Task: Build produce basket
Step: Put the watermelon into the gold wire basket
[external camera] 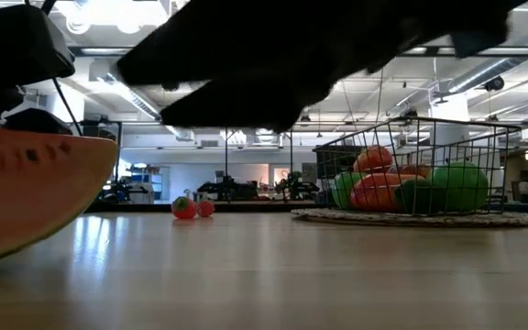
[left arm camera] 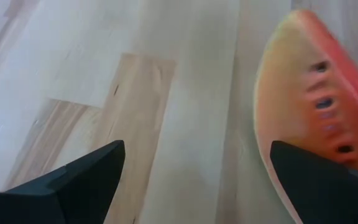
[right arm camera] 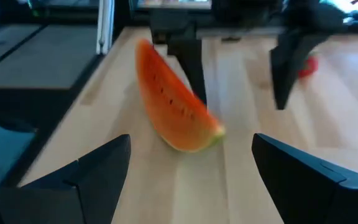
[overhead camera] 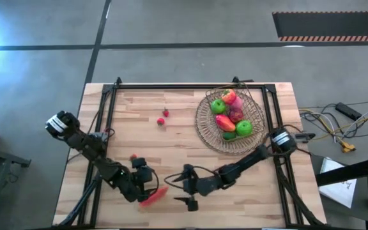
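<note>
Surface: light wooden table (overhead camera: 171,147), plank top, dark frame rails along far edge and both sides.

On it directly:
- Round openwork basket (overhead camera: 204,121), far right part of the top. Produce piled inside; a wire-grid basket (external camera: 484,147) seems to stand on it around the pile, though the overhead view is unclear on this.
- Two small strawberries (overhead camera: 163,117), close together, near the far-centre, left of the round basket and apart from it.
- One more small red item (overhead camera: 133,156), nearer the front left; too small to identify.
- Watermelon slice (overhead camera: 153,196), front edge, left of centre.
</note>
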Tool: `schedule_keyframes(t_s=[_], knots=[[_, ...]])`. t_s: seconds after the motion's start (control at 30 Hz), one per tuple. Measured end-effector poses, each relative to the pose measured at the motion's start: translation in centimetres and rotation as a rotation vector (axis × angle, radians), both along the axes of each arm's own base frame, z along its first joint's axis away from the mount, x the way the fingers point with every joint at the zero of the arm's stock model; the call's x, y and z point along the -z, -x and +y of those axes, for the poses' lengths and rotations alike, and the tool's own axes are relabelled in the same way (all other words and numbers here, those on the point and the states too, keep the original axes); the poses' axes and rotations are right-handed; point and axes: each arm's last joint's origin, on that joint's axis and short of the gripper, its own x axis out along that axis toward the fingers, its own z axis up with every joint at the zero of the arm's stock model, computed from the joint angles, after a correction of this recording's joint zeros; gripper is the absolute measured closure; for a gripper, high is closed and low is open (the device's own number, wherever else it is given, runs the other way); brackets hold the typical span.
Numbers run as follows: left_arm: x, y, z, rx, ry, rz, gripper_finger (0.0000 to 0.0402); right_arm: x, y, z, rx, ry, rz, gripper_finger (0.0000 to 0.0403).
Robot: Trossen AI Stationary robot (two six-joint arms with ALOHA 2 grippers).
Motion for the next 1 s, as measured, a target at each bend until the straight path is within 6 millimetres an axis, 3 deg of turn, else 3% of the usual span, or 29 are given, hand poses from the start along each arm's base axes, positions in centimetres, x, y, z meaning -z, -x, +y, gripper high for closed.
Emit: schedule_keyframes(t_s=[0.27, 0.5, 0.67, 1.0], knots=[[0.1, 0.1, 0.1, 0.001, -0.008, 0.008, 0.0015, 2.1, -6.0, -1.9, -0.094, 0.035, 0.07, 0.0078], [0.4, 0.4, 0.3, 0.0, -0.026, 0.025, 0.0015, 2.0, -8.4, -2.6, -0.255, -0.002, 0.105, 0.0088], [0.4, 0.5, 0.5, -0.014, -0.049, 0.027, 0.0015, 2.6, -8.5, -2.7, -0.271, -0.005, 0.123, 0.014], [-0.9, 1.6, 1.4, -0.064, -0.058, 0.075, 0.0015, 3.2, -8.2, -3.0, -0.19, 0.022, 0.199, 0.0287]])
